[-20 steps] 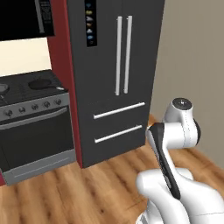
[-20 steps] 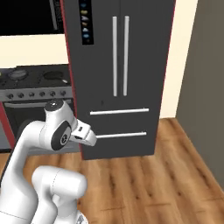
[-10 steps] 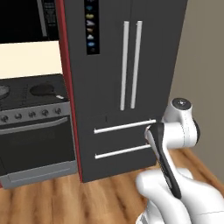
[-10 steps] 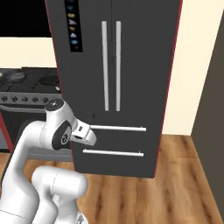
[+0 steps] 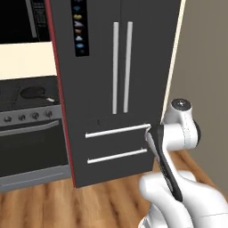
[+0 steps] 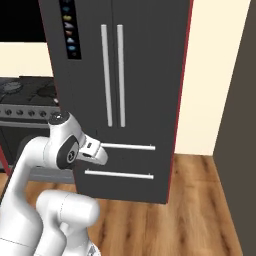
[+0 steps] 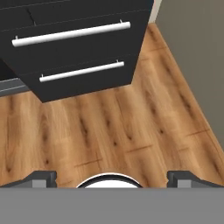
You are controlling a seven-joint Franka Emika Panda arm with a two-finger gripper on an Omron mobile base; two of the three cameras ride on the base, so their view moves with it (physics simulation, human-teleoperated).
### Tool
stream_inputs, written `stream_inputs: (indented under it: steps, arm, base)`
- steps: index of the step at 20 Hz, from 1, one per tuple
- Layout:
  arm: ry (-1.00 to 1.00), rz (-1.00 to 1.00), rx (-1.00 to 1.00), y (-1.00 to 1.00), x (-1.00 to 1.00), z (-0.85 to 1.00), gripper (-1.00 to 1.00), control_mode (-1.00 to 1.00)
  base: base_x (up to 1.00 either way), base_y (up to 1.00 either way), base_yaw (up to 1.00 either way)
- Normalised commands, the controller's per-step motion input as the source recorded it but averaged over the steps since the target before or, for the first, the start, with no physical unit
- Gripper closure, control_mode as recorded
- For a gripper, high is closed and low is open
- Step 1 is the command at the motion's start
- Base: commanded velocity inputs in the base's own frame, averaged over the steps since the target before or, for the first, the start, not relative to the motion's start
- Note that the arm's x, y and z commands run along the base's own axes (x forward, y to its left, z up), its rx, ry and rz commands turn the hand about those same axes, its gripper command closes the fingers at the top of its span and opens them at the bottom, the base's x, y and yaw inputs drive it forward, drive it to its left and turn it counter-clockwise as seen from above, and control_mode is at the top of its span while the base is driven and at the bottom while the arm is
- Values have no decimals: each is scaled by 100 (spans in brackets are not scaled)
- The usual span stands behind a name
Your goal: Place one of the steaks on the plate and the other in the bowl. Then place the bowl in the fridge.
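- The claw [image 7: 112,178] is spread wide and pinches nothing; in the hand view its two dark fingertips [image 7: 41,178] stand far apart at the bottom, looking down at the floor.
- Under the claw lies a wooden plank floor [image 7: 131,127], bare in front of the fridge.
- The white arm [image 5: 171,147] is folded up close to the base, its elbow level with the fridge's upper drawer handle in both base views.
- The fridge [image 5: 129,67] stands just beyond the arm, tall and dark grey, with both doors and both drawers closed.
- Two long vertical silver bar handles [image 6: 112,75] run side by side down the middle of the fridge doors.
- Two horizontal silver drawer handles [image 7: 72,35] sit below them, one above the other.
- A panel of coloured icons [image 5: 79,26] sits high on the left door.
- A red side panel [image 5: 58,89] runs down the fridge's left edge.
- Left of the fridge stands a black oven [image 5: 31,147] with a row of knobs [image 5: 26,117] on its front.
- A dark frying pan [image 5: 33,93] rests on the stovetop above the knobs.
- To the right of the fridge a cream wall [image 6: 215,75] rises at the far side.
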Motion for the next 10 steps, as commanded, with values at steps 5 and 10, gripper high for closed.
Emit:
stream_inputs:
  steps: [5, 10]
  arm:
    - [0, 0, 0, 0, 0, 0, -100, 100]
    - [0, 0, 0, 0, 0, 0, -100, 100]
  base:
    - [23, -10, 1]
    - [56, 0, 3]
